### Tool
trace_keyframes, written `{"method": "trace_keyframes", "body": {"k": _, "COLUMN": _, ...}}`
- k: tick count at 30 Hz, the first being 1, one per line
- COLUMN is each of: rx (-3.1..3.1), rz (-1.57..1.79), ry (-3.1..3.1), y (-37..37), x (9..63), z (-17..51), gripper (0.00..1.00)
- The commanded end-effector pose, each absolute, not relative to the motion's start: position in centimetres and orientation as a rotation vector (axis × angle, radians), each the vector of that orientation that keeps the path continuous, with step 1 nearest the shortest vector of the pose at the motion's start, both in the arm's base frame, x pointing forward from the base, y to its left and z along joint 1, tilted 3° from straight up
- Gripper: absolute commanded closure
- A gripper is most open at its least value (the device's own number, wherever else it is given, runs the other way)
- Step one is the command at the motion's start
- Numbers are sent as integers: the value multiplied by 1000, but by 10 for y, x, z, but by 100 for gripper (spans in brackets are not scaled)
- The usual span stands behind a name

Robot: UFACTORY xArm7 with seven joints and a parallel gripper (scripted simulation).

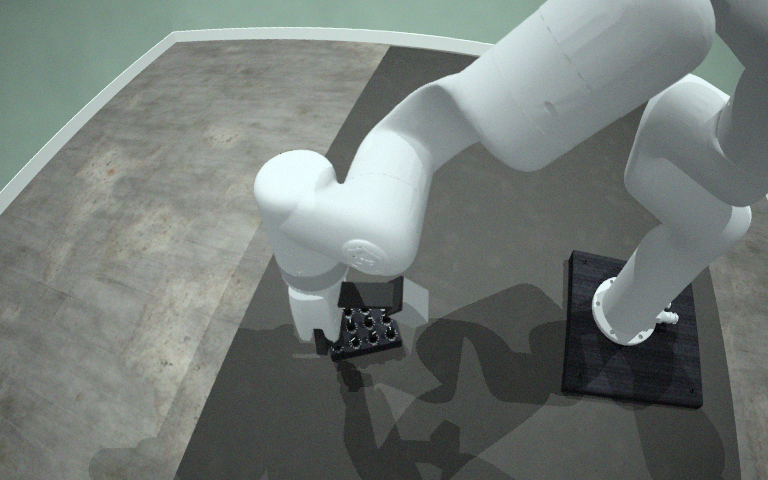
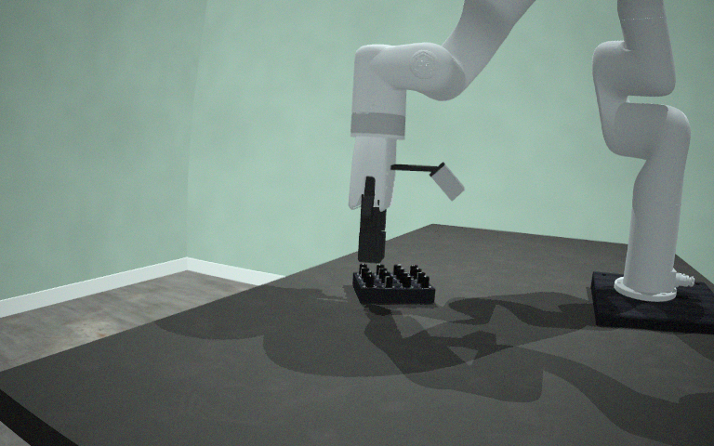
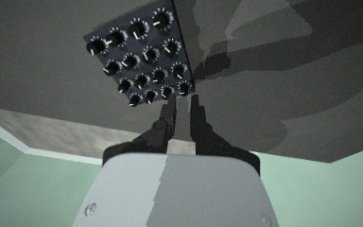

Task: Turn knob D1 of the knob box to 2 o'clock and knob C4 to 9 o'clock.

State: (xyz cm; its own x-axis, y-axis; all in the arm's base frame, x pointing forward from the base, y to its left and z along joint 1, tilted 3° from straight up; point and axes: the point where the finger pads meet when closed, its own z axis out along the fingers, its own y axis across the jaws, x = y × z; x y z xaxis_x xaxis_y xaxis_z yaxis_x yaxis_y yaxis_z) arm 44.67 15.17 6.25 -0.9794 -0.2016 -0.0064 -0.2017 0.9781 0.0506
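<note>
The dark knob box (image 1: 368, 352) (image 2: 398, 296) (image 3: 164, 61) stands flat on the table with its four rows of black knobs upward. White lines and rings of marks show in the wrist view; the printed names are too small to read, and no socket shows, so I cannot tell which knobs are D1 and C4. My gripper (image 2: 371, 261) (image 3: 183, 103) points down, its fingers a narrow gap apart with nothing between them. The fingertips are above the box's corner, close to a corner knob (image 3: 183, 88) in the wrist view. In the top view the gripper hides part of the box.
Neighbouring knobs stand close beside the corner knob. The wrist camera (image 2: 447, 181) sticks out from the gripper toward the robot's base and covers the far part of the box in the top view. The arm's base plate (image 1: 577, 362) (image 2: 605, 314) is to the right on the table.
</note>
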Motion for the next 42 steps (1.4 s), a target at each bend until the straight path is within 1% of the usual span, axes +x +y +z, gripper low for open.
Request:
{"method": "trace_keyframes", "body": {"k": 1, "rx": -318, "rz": 82, "ry": 3119, "y": 152, "x": 448, "z": 59, "gripper": 81}}
{"method": "trace_keyframes", "body": {"k": 42, "rx": -318, "rz": 82, "ry": 3119, "y": 153, "x": 448, "z": 45, "gripper": 81}}
